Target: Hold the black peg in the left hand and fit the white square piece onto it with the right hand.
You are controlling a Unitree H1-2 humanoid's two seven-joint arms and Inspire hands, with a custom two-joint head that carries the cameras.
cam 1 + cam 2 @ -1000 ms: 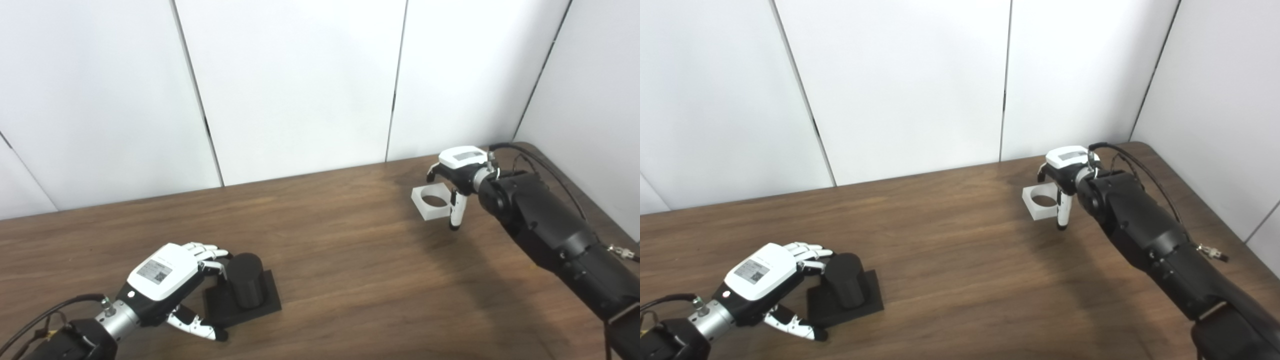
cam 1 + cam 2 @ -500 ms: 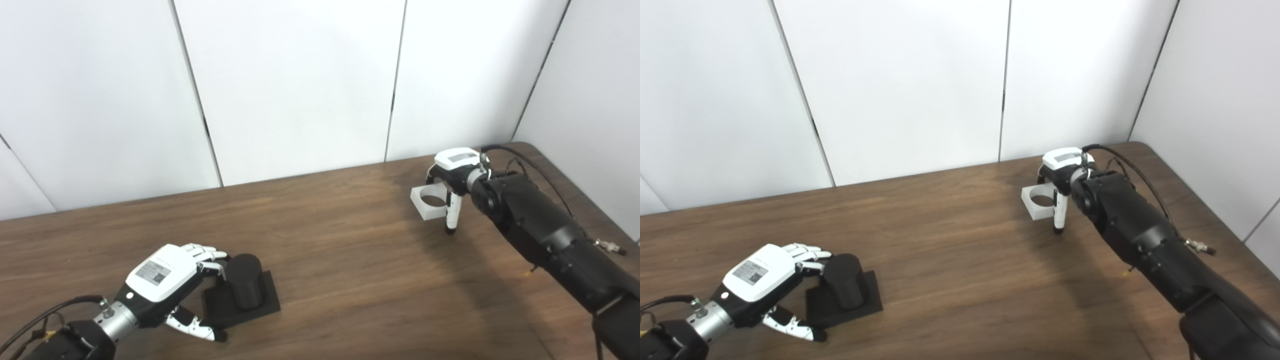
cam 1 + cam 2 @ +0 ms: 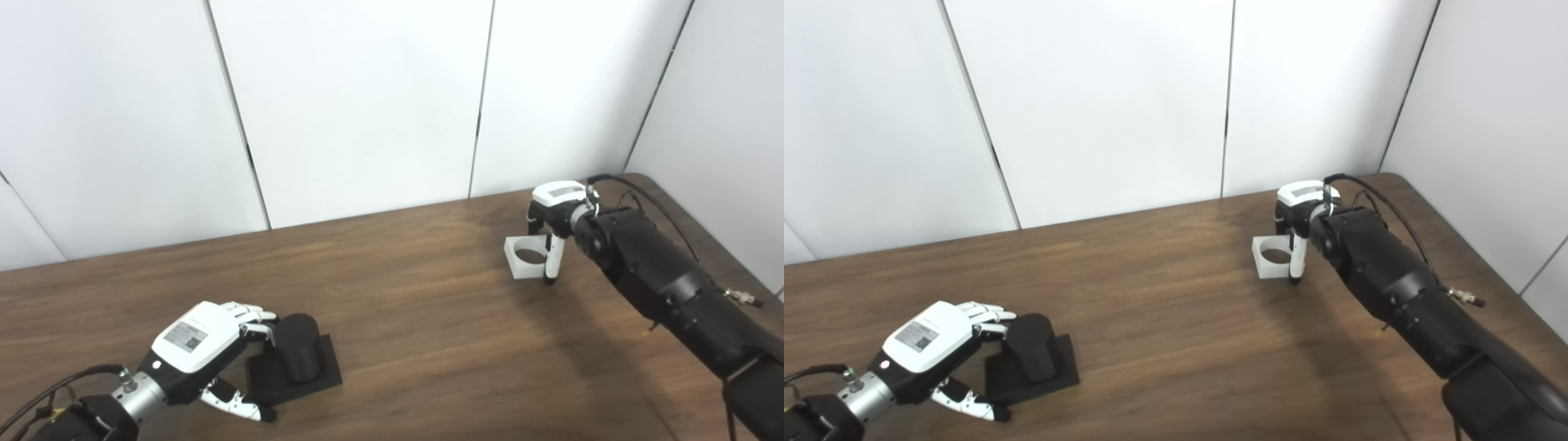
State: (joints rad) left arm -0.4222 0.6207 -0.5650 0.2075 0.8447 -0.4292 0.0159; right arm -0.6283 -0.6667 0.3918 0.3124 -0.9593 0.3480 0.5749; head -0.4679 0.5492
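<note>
The black peg (image 3: pixel 298 354) stands upright on its square black base (image 3: pixel 323 375) at the front left of the table. My left hand (image 3: pixel 199 343) is cupped beside it on the left and is open. Its fingertips (image 3: pixel 260 318) are at the peg's side, and its thumb (image 3: pixel 242 409) lies by the base's front corner. The white square piece (image 3: pixel 522 258), with a round hole, sits low at the table at the far right. My right hand (image 3: pixel 554 205) is shut on it from above: the thumb (image 3: pixel 549 264) presses its right side and the fingers reach over its far edge.
The brown wooden table (image 3: pixel 429 343) has its rounded far right corner just behind the right hand. White wall panels (image 3: pixel 367 104) close off the back and right. A loose cable (image 3: pixel 738 298) runs along the right forearm.
The right hand has drawn its fingers in, and its thumb still rests against the white piece. The piece sits slightly lower and nearer. The left hand has hardly moved. The camera shifted a little.
</note>
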